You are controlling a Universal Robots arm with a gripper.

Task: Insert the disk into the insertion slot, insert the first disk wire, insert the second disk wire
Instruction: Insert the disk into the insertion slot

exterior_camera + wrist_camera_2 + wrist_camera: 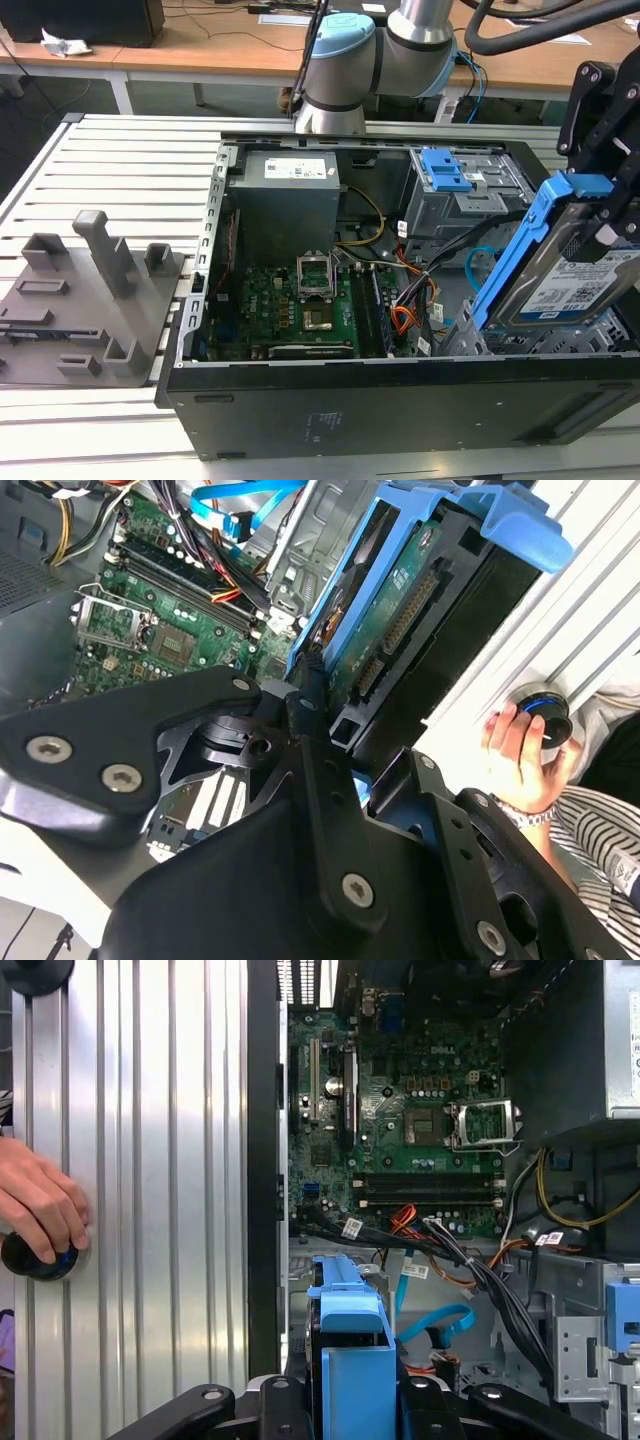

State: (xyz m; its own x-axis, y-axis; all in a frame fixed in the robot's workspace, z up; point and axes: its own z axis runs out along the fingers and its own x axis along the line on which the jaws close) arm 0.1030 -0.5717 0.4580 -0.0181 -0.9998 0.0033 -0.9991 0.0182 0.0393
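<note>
Disk (575, 285), sitting in its blue carrier (520, 250), is hanging tilted at the right edge of the exterior view, over the lower right corner of the open PC case (400, 410). The tool (608, 215) is clenching the disk by the carrier and is partly running off the frame's right edge. In the second wrist view its black fingers (310, 740) are pinching one end of the disk (400, 620).

The insertion slot (590, 338), in the perforated grey cage, is lying right under the disk and is mostly covered by it. Can't tell whether the two are touching.

Crowding the area:
- The taller grey cage (450, 215) with the blue latch (445, 170) is standing just beyond, right of centre.
- A blue cable (478, 262) and orange cables (402, 320) are looping between the motherboard (290, 300) and the cages, near the slot.
- The power supply (285, 195) is sitting above the motherboard.

In both wrist views a person's hand (35, 1200) is resting on a black round knob (35, 1260) on the worktop beside the case. A striped sleeve (590, 830) is showing behind it.

The case is lying on a ribbed aluminium worktop (120, 170). A grey fixture block (90, 300) is sitting at the exterior view's left. The arm's base (340, 60) is rising behind the case, with wooden desks (200, 50) running along the top of the frame.
</note>
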